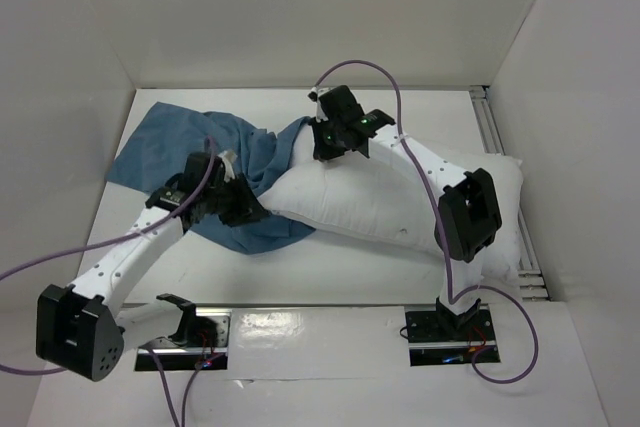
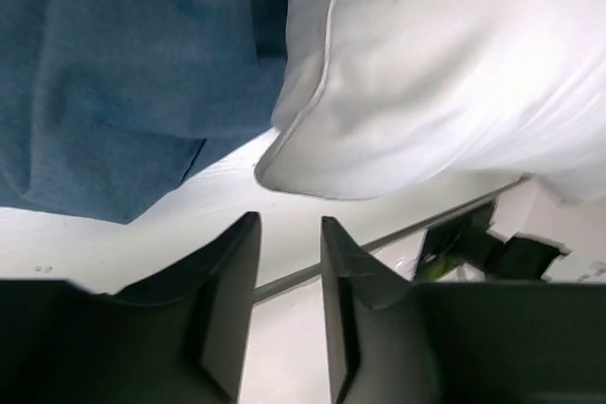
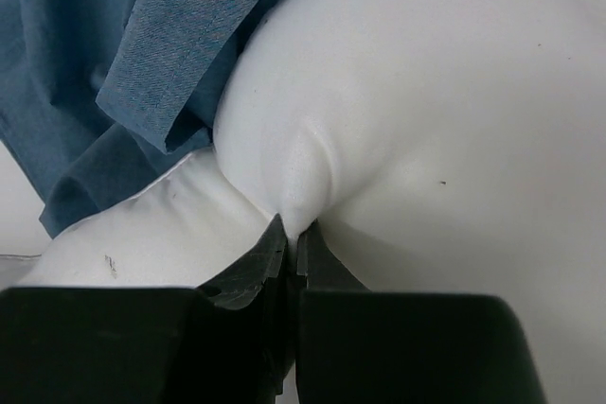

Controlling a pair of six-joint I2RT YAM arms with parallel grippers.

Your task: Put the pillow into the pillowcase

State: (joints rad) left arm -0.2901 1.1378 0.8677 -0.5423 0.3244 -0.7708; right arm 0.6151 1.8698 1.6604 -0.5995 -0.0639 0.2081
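Note:
The white pillow (image 1: 385, 202) lies across the middle and right of the table. Its left end overlaps the crumpled blue pillowcase (image 1: 185, 147), which is spread at the back left. My right gripper (image 1: 328, 150) is at the pillow's far left end. In the right wrist view it (image 3: 295, 232) is shut on a pinched fold of the pillow (image 3: 426, 111), with the pillowcase (image 3: 123, 54) just beyond. My left gripper (image 1: 248, 209) is at the pillow's near left corner. In the left wrist view it (image 2: 289, 222) is open and empty, just short of the pillow's corner (image 2: 312, 163), beside the pillowcase (image 2: 123, 73).
White walls enclose the table on the left, back and right. A metal rail (image 1: 497, 142) runs along the right side. My right arm's elbow (image 1: 468, 212) hangs over the pillow. Shiny mounting plates (image 1: 300, 332) sit at the near edge.

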